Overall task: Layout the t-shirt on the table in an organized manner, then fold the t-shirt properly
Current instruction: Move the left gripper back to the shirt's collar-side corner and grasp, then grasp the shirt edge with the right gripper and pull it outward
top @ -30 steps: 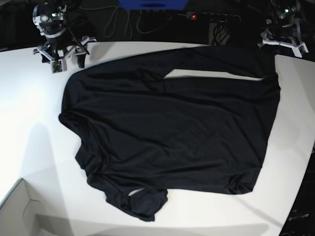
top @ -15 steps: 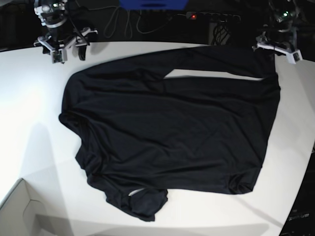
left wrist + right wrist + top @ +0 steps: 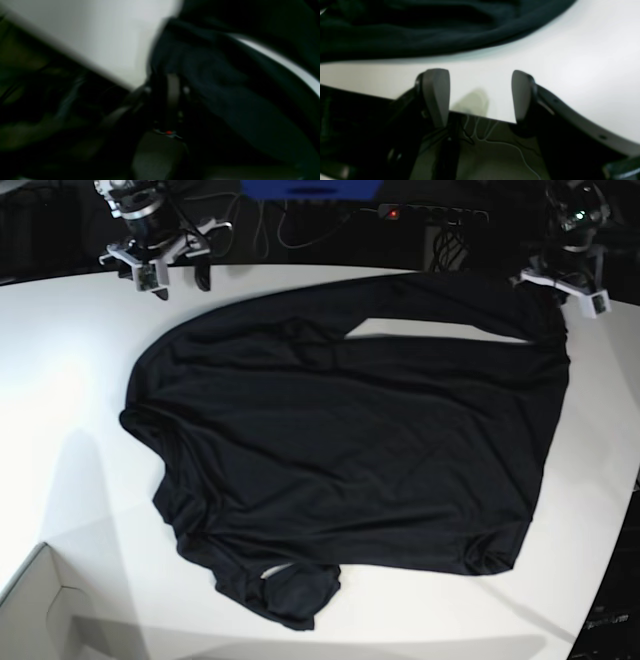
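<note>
One black t-shirt [image 3: 350,450] covers most of the white bench [image 3: 60,380], spread roughly flat but not tidy: at the near edge the hem is bunched into a small rolled lump, the side nearest the cardboard box corner [image 3: 30,610] is puckered, and a sliver of bare bench shows through a gap along the far sleeve. Farther back, the right pincer [image 3: 480,95] hangs over the far edge of the bench with its jaws standing wide apart and nothing between them, the cloth lying just beyond its fingertips [image 3: 436,95]. At the opposite far corner the left pincer [image 3: 565,285] sits right at the end of the sleeve; its wrist view is dark and smeared, but the jaws appear drawn together, and I cannot tell whether they have actually pinched cloth. That is the risk as I see it: if the grip has missed or caught only a thin fold, a pull to straighten the sleeve would slip free, or drag the whole thin garment and worsen the bunching near me. Behind the bench, the room is dim, with a power strip [image 3: 430,213] showing a red light, loose cables and a blue object [image 3: 310,188].
</note>
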Robot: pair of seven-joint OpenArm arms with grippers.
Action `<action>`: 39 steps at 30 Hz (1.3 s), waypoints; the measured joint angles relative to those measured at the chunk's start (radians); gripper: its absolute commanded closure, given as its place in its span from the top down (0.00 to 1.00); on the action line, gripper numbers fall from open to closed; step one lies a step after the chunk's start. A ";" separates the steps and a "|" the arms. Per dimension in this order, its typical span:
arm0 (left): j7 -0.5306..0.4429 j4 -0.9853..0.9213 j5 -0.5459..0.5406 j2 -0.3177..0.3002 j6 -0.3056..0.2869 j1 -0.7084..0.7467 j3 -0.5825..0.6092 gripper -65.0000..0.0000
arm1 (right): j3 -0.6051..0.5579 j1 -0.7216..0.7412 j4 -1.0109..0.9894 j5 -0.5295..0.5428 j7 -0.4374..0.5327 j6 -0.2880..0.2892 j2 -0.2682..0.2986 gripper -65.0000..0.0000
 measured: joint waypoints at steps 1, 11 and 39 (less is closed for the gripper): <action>0.008 0.003 -0.002 0.004 -0.025 -0.002 0.001 0.00 | -0.010 0.001 0.000 0.000 0.000 0.000 0.000 0.60; 0.010 0.003 -0.004 0.006 -0.053 0.002 0.001 0.00 | -0.035 0.109 -0.034 0.000 -0.009 -0.002 0.000 0.60; 0.041 0.163 -0.098 0.000 -0.055 0.079 -0.104 0.00 | -0.030 0.065 -0.026 0.000 -0.006 -0.002 0.030 0.00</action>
